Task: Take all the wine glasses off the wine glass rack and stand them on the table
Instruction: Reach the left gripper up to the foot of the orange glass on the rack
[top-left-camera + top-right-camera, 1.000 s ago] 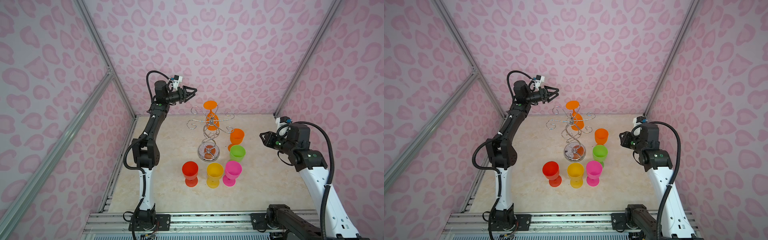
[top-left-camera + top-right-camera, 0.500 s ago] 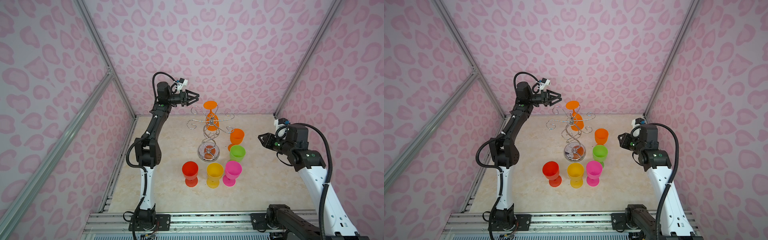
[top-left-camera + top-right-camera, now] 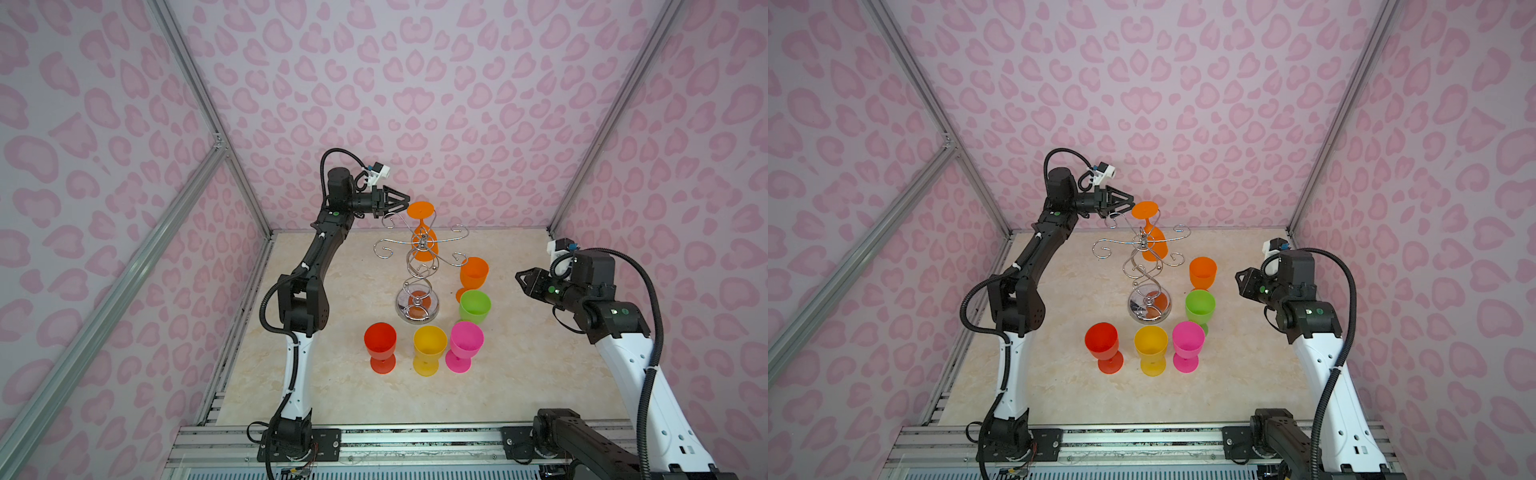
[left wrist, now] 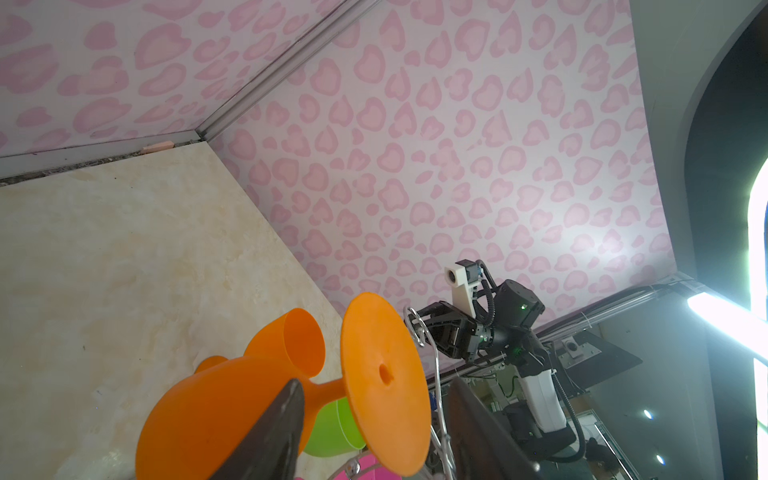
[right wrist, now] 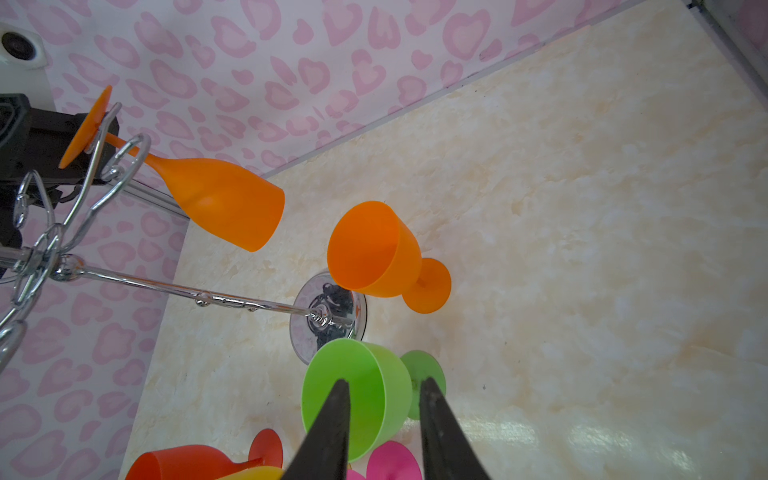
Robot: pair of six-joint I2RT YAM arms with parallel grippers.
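Note:
The chrome wine glass rack stands mid-table on its round base. An orange wine glass hangs upside down from one of its hooks, foot uppermost. My left gripper is high at the rack's top, open, with its fingertips right at that foot. In the left wrist view the foot's disc lies between the two dark fingers, with a gap on each side. My right gripper hovers to the right of the rack, open and empty; in the right wrist view the hanging wine glass is far beyond it.
Several coloured glasses stand upright round the rack's base: orange, green, pink, yellow, red. Pink patterned walls close the back and both sides of the marble table.
My left gripper has moved right, from left of the rack up to the hanging glass's foot, and its jaws have narrowed a little. The right arm has barely moved.

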